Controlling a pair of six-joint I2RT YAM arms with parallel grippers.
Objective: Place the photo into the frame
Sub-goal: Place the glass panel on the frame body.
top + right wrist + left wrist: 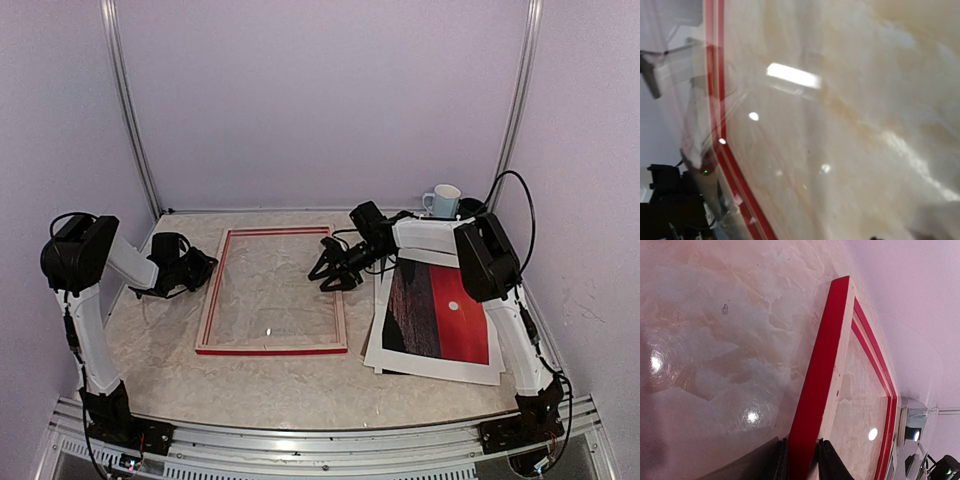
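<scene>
Frame (270, 350): flat on the marbled table (160, 345), mid-scene, long axis running near to far; pale wood side up, so likely face down.
Photo (440, 312): flat on the table just right of the frame, sunset side up, long axis also near to far, slightly skewed; not yet in the frame.
Left gripper (203, 268): at the frame's left rail; wrist view shows fingers (827, 465) narrowly set on either side of the red edge, pinching it.
Right gripper (330, 275): jaws spread, holding nothing, over the frame's right rail.
Key relation: photo lies to the right of the right fingers, back toward that arm's base and partly under its forearm; the right arm is far nearer.
Judgement: right arm should swing back for the photo while left steadies the frame.
Mug (443, 200): back right, well apart.
</scene>
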